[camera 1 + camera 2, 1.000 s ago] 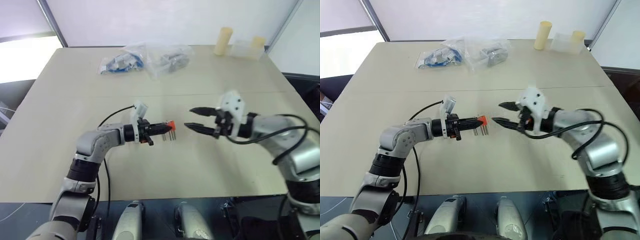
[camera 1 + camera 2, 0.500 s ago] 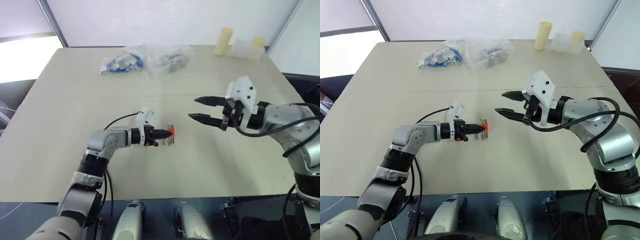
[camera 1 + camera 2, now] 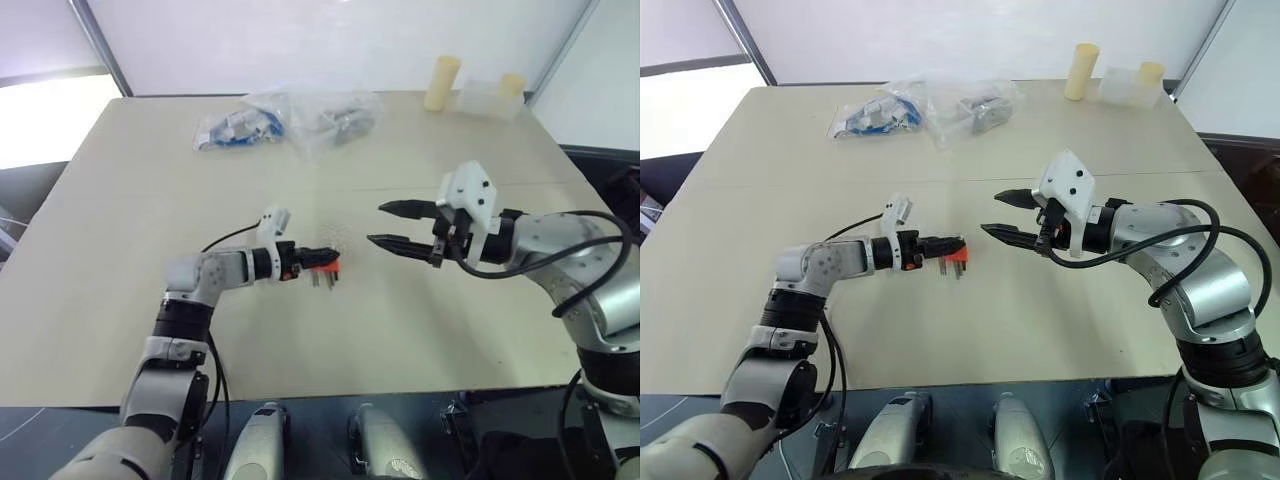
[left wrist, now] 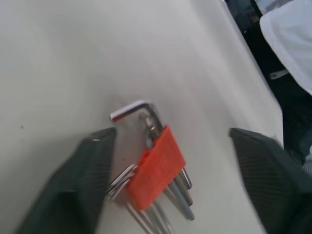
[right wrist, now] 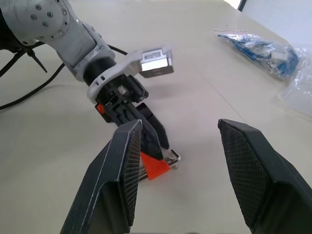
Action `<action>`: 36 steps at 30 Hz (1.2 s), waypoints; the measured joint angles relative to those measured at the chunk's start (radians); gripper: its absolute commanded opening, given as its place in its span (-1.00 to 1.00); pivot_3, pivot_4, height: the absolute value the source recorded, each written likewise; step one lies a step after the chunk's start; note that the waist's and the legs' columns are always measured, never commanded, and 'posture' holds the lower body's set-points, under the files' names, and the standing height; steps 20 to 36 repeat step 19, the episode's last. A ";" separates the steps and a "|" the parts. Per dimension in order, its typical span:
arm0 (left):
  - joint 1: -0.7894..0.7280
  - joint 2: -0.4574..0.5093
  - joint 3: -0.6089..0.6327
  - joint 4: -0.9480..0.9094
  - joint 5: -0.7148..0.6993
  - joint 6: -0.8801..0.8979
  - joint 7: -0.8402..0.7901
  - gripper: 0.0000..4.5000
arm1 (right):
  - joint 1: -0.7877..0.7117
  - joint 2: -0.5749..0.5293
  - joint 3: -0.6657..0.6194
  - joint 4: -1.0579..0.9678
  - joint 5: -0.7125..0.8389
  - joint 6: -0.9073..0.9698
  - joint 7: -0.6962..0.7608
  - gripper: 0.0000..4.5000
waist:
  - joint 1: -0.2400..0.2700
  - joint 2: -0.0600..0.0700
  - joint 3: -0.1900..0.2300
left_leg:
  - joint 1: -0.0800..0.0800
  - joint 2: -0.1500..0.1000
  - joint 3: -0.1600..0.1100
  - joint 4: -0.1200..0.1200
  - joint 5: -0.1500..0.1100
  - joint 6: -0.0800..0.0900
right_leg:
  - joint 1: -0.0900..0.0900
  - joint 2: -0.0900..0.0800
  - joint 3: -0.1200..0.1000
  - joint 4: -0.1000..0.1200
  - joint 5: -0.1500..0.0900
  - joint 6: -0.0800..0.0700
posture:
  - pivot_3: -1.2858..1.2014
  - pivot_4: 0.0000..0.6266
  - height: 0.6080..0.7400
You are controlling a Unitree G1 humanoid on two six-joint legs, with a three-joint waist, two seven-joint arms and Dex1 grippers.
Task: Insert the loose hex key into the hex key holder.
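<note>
- the left hand (image 4: 165, 161) has just let go: its fingers (image 4: 85, 175) stand wide apart on either side of the hex key holder (image 4: 156, 168), which a second ago they clamped.
- the hex key holder now lies on the table (image 3: 120, 250) just past the left fingertips, its metal keys fanned out; a bent key sits at its end, so the loose hex key looks already seated, though i cannot tell for sure.
- at three o'clock of the holder, the right hand (image 3: 392, 226) hovers above the table, fingers apart and holding nothing, much as before.
- far off at twelve o'clock lie clear bags (image 3: 300, 118).
</note>
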State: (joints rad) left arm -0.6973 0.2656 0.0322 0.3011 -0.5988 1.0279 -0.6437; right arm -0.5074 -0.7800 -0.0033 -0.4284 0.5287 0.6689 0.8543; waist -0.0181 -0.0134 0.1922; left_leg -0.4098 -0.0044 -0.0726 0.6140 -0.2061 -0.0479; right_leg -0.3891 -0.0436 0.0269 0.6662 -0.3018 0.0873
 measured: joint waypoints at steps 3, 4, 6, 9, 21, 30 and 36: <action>0.000 0.039 0.038 0.011 0.009 -0.015 0.032 0.98 | -0.001 0.000 0.000 0.001 -0.004 0.000 0.008 0.14 | -0.003 0.000 0.000 | 0.000 0.000 -0.001 -0.001 0.000 0.000 | -0.001 0.001 0.000 0.000 0.000 0.000 | 0.03 -0.52 1.00; -0.001 0.048 0.055 0.013 0.009 -0.018 0.041 0.98 | -0.001 0.000 0.001 0.002 -0.004 0.000 0.010 0.14 | -0.002 0.000 0.000 | 0.000 0.000 -0.001 -0.001 0.000 0.000 | -0.001 0.000 0.000 0.000 0.000 0.000 | 0.03 -0.52 1.00; -0.009 0.080 0.095 0.034 0.017 -0.040 0.060 0.98 | -0.009 0.000 0.007 0.003 -0.006 -0.001 0.019 0.14 | 0.000 0.000 0.000 | -0.001 0.000 -0.002 -0.001 0.000 0.000 | -0.002 0.000 0.000 0.000 0.000 0.000 | 0.03 -0.52 1.00; -0.009 0.152 0.102 0.019 0.043 -0.084 0.041 0.98 | -0.017 -0.003 0.018 0.022 -0.015 -0.011 0.040 0.14 | 0.004 0.000 0.000 | -0.002 0.000 -0.003 -0.001 0.000 0.000 | -0.002 -0.001 0.000 -0.001 0.000 0.000 | 0.03 -0.52 1.00; 0.180 0.467 0.016 -0.452 0.021 -0.135 -0.239 0.98 | -0.031 -0.177 0.112 0.153 -0.124 -0.100 0.253 0.14 | 0.005 0.000 0.000 | -0.004 0.000 -0.003 -0.001 0.000 0.000 | -0.003 -0.004 0.000 -0.003 0.000 -0.001 | 0.03 -0.52 1.00; 0.180 0.467 0.016 -0.452 0.021 -0.135 -0.239 0.98 | -0.031 -0.177 0.112 0.153 -0.124 -0.100 0.253 0.14 | 0.005 0.000 0.000 | -0.004 0.000 -0.003 -0.001 0.000 0.000 | -0.003 -0.004 0.000 -0.003 0.000 -0.001 | 0.03 -0.52 1.00; 0.180 0.467 0.016 -0.452 0.021 -0.135 -0.239 0.98 | -0.031 -0.177 0.112 0.153 -0.124 -0.100 0.253 0.14 | 0.005 0.000 0.000 | -0.004 0.000 -0.003 -0.001 0.000 0.000 | -0.003 -0.004 0.000 -0.003 0.000 -0.001 | 0.03 -0.52 1.00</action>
